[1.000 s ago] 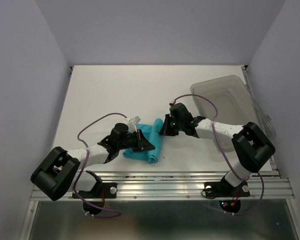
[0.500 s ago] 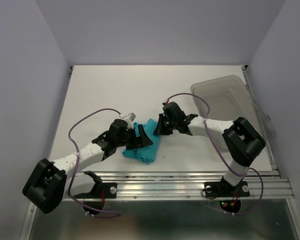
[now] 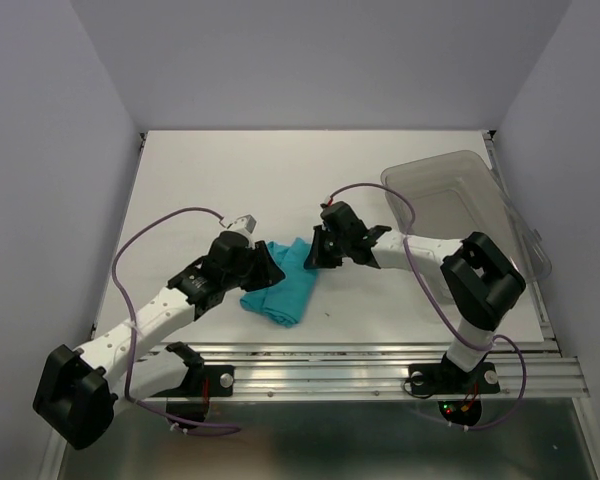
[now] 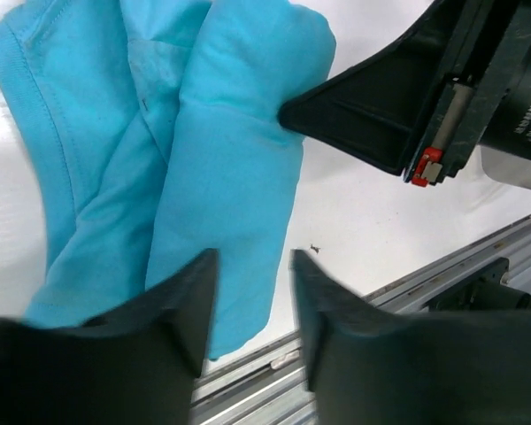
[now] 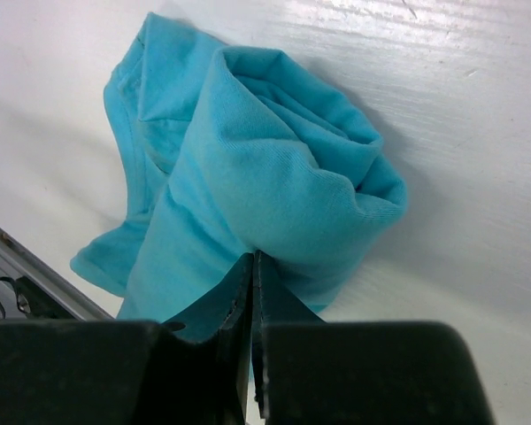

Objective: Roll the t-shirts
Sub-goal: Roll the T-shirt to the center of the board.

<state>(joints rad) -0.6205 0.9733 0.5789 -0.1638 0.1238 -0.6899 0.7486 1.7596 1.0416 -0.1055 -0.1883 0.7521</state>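
Directly against right pincer (image 5: 253, 262): t-shirt (image 5: 270, 177)

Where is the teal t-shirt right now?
In the top view the t-shirt lies partly rolled on the table near its front edge, just left of centre, between the left claw and the right claw, left of the clear bin.

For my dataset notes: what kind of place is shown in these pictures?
Probably a robot test cell in a lab: a white table closed in by plain pale walls, left arm and right arm bolted to a metal rail.
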